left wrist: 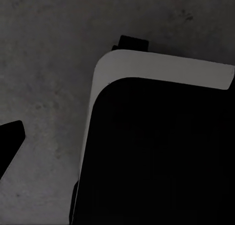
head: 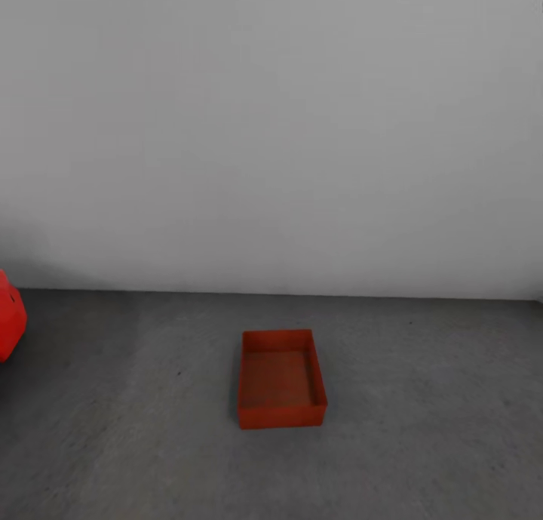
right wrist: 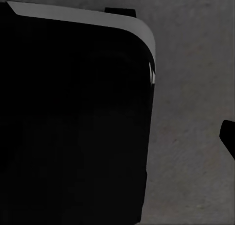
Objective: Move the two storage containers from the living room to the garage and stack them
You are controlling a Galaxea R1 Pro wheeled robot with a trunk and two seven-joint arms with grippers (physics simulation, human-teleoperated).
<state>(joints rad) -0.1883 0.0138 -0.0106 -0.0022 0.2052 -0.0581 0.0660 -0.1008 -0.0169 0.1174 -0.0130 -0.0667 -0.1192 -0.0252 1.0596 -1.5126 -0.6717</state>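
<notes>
Head view: one storage container (head: 281, 379), orange-red and open-topped, sits upright on the dark grey concrete floor (head: 422, 444) at centre, a short way out from the plain pale grey wall (head: 271, 127). A red car part (head: 10, 318) protrudes at the left edge. Left wrist view: a black body with a pale rounded edge (left wrist: 161, 68) sits above the speckled floor; a dark tip (left wrist: 10, 139) enters at one edge. End effector state: cannot tell. Right wrist view: a similar black body (right wrist: 73, 117) over the floor; a dark tip (right wrist: 229, 134) at the edge. End effector state: cannot tell.
</notes>
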